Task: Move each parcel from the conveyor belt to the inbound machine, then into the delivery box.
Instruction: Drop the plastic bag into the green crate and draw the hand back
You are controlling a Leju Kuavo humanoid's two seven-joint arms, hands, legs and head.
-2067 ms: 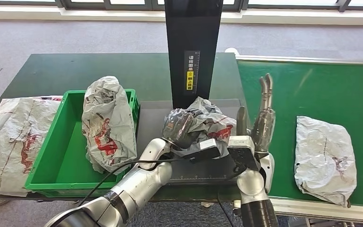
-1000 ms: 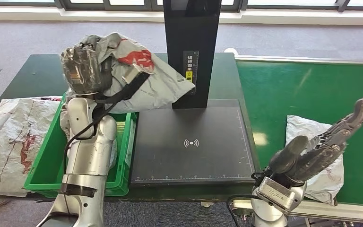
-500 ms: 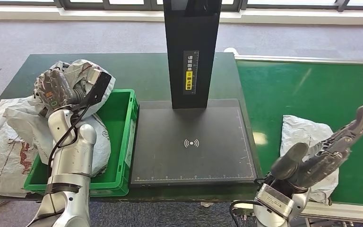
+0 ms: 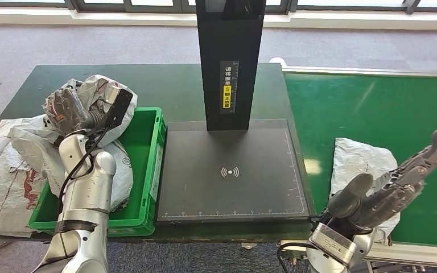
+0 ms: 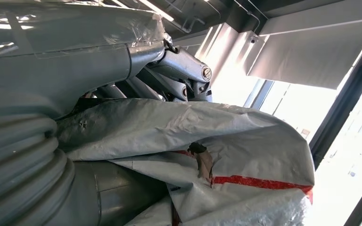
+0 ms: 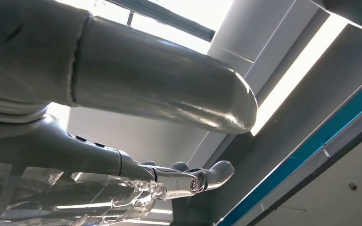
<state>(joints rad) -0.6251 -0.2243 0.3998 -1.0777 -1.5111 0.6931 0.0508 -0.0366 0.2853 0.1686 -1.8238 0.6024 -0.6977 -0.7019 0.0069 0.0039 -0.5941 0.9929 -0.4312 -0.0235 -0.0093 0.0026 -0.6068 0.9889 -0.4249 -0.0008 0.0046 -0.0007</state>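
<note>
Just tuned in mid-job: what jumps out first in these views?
The left hand holds a crumpled grey parcel up over the far left corner of the green box. On the other side, the right hand hangs open over another parcel lying on the green belt.

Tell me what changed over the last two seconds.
The left hand lifted the parcel off the scanner pad and swung it over the green box, gripping it throughout. The right hand rose beside the belt parcel. Box and pad stayed.
</note>
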